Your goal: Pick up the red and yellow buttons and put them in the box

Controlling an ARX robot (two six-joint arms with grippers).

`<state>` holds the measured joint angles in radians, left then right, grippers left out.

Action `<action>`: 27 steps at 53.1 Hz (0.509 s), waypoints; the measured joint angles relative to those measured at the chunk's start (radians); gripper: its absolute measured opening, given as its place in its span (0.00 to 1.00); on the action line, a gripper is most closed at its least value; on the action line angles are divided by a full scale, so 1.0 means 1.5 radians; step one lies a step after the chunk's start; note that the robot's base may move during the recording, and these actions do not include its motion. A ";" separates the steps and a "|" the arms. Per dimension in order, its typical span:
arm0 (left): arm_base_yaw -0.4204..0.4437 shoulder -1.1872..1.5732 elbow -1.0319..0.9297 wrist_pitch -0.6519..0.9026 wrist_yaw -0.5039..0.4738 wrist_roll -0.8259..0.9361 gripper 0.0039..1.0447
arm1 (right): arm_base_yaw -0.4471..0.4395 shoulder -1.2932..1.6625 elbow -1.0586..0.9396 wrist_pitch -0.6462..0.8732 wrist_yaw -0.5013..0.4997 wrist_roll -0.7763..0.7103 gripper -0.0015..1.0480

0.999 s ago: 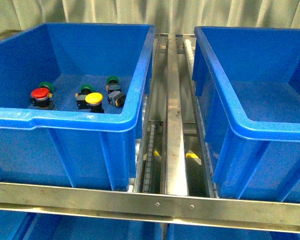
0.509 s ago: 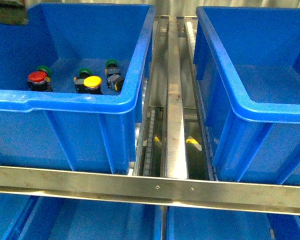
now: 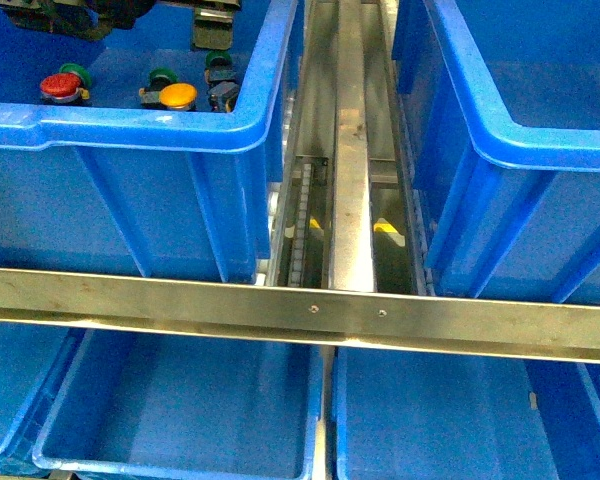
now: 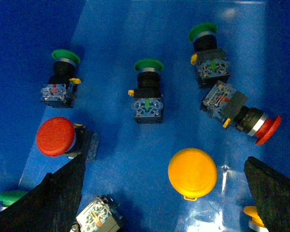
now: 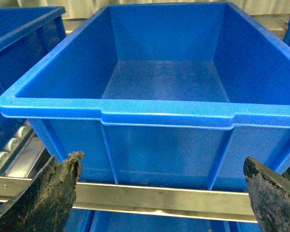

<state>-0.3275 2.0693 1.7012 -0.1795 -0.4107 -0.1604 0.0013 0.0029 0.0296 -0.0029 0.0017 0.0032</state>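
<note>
My left arm has come in over the left bin (image 3: 150,130). Its dark bulk now shows along the far edge, where only a bit of it hung a second ago. My front camera has also tipped down, so the lower bins (image 3: 180,420) come into view. I judge this to be the reach, not yet the grasp.

My left pincer (image 4: 164,158) is spread and empty above the bin floor. The yellow button (image 4: 192,172) lies below the gap between its fingers, and the red button (image 4: 55,136) sits just beside one finger. From the front, the red one lies at nine o'clock from the yellow one, and both are near the bin's front wall.

Crowding is my trouble. Green-capped switches (image 4: 149,87) stand just behind each target, between eleven and one o'clock, close enough to get nudged. A second red switch (image 4: 261,128) lies on its side near the yellow cap.

At three o'clock from the left bin runs the steel roller rail (image 3: 348,150), and beyond it is the right bin (image 5: 121,116). That bin is bare inside, and I take it for the destination. My right pincer (image 5: 160,158) is spread and empty, facing that bin's front wall from outside. Both bins have tall walls, so anything I carry across will need lifting well clear first.
</note>
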 joint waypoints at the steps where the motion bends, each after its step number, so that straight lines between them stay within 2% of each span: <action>1: 0.000 0.003 0.004 -0.004 -0.001 -0.001 0.93 | 0.000 0.000 0.000 0.000 0.000 0.000 0.94; 27: -0.004 0.090 0.070 -0.057 -0.016 -0.008 0.93 | 0.000 0.000 0.000 0.000 0.000 0.000 0.94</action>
<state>-0.3340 2.2036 1.8069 -0.2646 -0.4347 -0.1719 0.0013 0.0029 0.0296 -0.0029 0.0017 0.0029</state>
